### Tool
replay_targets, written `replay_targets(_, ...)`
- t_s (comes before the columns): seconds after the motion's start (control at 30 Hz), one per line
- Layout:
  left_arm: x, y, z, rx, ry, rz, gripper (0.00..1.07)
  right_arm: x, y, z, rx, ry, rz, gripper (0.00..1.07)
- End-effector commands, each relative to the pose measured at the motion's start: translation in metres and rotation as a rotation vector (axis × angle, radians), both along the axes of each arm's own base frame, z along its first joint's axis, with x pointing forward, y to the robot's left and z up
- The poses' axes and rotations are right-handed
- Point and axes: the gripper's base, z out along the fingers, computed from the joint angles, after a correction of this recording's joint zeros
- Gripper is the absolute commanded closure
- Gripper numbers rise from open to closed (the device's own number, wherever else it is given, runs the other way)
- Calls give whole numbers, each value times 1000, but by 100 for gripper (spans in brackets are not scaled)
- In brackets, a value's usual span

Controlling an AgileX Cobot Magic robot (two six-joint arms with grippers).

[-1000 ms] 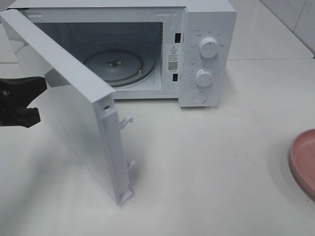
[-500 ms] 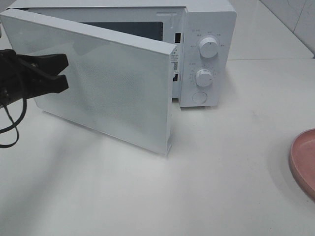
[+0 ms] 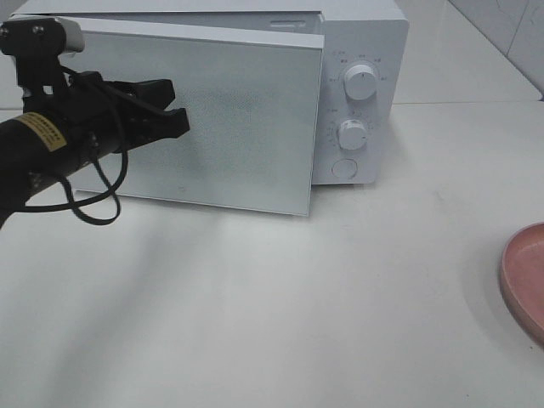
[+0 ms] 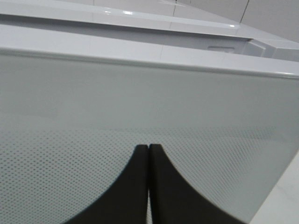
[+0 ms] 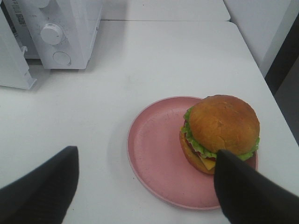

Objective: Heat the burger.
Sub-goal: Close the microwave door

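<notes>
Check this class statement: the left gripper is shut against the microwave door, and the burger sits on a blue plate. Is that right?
Only the colour is wrong. The left gripper is shut against the microwave door, but the right wrist view shows the burger on a pink plate.

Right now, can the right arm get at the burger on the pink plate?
Probably yes: the right end effector is open above the burger, which sits uncovered on the plate, with nothing between.
</notes>
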Motion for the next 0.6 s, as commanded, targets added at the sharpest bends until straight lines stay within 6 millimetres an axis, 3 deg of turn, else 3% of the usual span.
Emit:
replay_targets(0.03,8,-12,5,-33,-20,52,107,-3,0,0,1,-36,-5,31)
replay_targets(0.27,23,-39,7,-55,-48,33,107,-3,0,0,1,-36,-5,31)
replay_targets(0.6,44,-47,3,-65,-40,96,107,-3,0,0,1,-36,-5,31)
